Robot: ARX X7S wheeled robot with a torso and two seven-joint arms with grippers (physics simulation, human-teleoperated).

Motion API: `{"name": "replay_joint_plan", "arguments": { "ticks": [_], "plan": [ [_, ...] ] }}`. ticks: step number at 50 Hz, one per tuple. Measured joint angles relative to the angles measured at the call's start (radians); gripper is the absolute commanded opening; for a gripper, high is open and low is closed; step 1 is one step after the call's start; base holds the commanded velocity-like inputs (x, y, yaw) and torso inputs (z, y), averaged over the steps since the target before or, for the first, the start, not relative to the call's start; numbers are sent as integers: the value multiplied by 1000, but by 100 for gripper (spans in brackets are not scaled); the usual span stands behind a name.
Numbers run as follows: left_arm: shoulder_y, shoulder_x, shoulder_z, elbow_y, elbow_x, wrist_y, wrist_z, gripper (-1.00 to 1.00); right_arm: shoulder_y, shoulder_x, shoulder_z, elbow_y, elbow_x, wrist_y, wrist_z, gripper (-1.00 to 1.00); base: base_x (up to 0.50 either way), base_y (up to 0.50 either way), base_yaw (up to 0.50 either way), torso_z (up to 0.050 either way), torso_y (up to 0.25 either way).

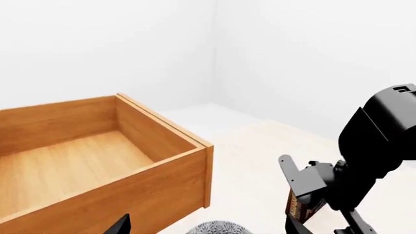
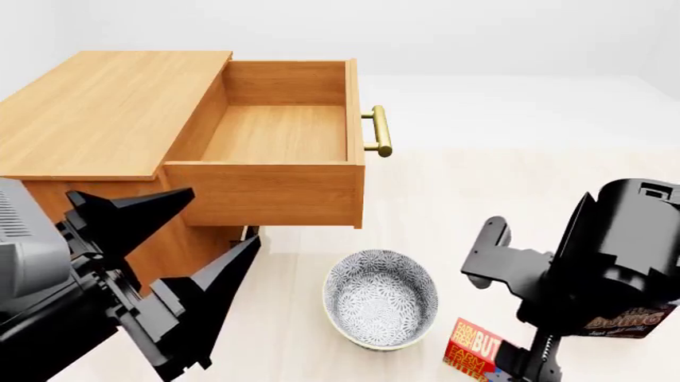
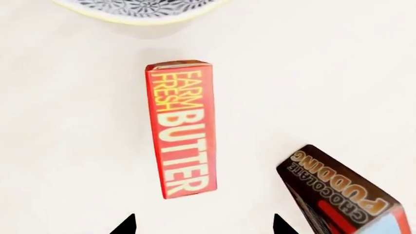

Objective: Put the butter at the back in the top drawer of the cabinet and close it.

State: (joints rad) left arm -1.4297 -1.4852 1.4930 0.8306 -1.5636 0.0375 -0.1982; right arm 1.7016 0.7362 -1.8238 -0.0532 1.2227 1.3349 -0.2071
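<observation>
The right pincer (image 3: 202, 225) hangs over the butter (image 3: 181, 128) with its 2 dark fingertips (image 3: 124, 226) spread apart and nothing between them; in the right wrist view only the tips show, on either side of the carton's near end and not touching it. The butter lies flat on the pale floor (image 3: 58, 146), lettered face up, its far end pointing at the patterned bowl (image 3: 140, 9). Just beside the butter's near end, apart from it, lies the chocolate pudding box (image 3: 341, 195), turned at an angle.

In the head view the right arm (image 2: 611, 255) covers most of the butter (image 2: 473, 346) and the pudding box (image 2: 627, 322); the butter sits just right of the bowl (image 2: 380, 296), close to it but not touching.

The left pincer (image 2: 202, 239) is held in front of the cabinet (image 2: 107, 111), below the open drawer's side, its 2 black fingers (image 2: 133, 215) wide apart and empty. In the left wrist view both fingertips show at the frame's edge.

The top drawer (image 2: 271, 131) is pulled fully out, its wooden floor bare, its brass handle (image 2: 381, 131) on the front panel facing the right side of the head view. The left wrist view looks across the same drawer (image 1: 97, 161) from its corner and catches the right arm (image 1: 364, 165) beyond it, with a sliver of the pudding box (image 1: 300, 209) beneath. The bowl stands on the floor just in front of the drawer's side wall.
</observation>
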Motion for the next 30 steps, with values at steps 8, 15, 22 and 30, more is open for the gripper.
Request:
{"name": "replay_joint_plan", "arguments": {
  "ticks": [8, 15, 22, 30],
  "plan": [
    [7, 4, 2, -5, 4, 3, 0, 100, -20, -13, -5, 14, -12, -18, 9, 100, 0, 0, 0, 0, 0],
    [12, 6, 3, -9, 6, 5, 1, 100, -32, -20, -11, 20, -20, -32, 5, 100, 0, 0, 0, 0, 0],
    [16, 6, 3, -11, 7, 7, 2, 100, -51, -29, -18, 34, -30, -53, -5, 100, 0, 0, 0, 0, 0],
    [21, 9, 3, -15, 9, 9, 3, 100, -76, -35, -27, 53, -41, -77, -16, 100, 0, 0, 0, 0, 0]
  ]
}}
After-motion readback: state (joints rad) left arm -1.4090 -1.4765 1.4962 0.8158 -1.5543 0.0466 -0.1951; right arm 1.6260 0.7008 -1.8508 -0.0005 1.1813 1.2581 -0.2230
